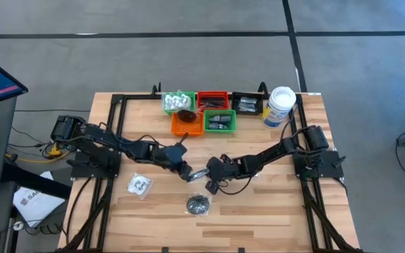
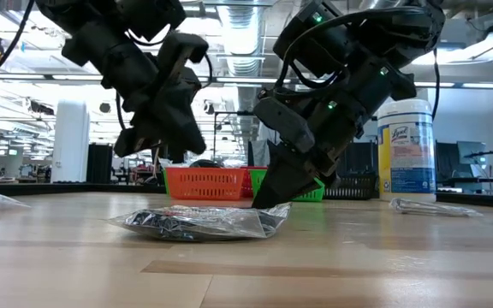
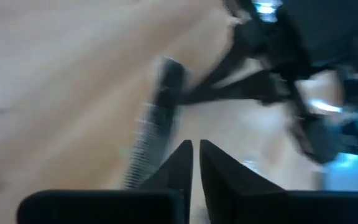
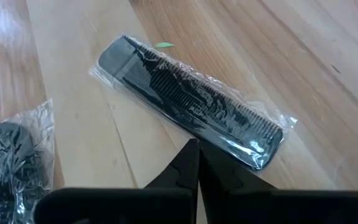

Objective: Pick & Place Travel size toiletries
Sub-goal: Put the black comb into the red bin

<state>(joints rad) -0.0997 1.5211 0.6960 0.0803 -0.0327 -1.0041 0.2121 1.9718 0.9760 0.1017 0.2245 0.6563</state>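
Both arms reach to the middle of the wooden worktop [image 1: 273,204]. The left pincer [image 1: 186,171] hangs just above the surface, its fingers [image 3: 180,163] nearly together with only a thin slit between them, holding nothing. The right pincer [image 4: 197,163] is closed, tips pressed together, empty, and poised directly over a black comb in a clear sleeve [image 4: 191,101] lying flat on the worktop between the two pincers. A second packet with black contents [image 1: 198,204] lies nearer the front edge, and a clear packet with white contents [image 1: 139,185] lies toward the left front. At the back edge stand small trays: green [image 1: 176,102], red [image 1: 212,100], black [image 1: 246,104], orange [image 1: 187,124] and a second green [image 1: 220,121], each holding small items. A tall white canister [image 1: 280,105] stands beside the black tray.
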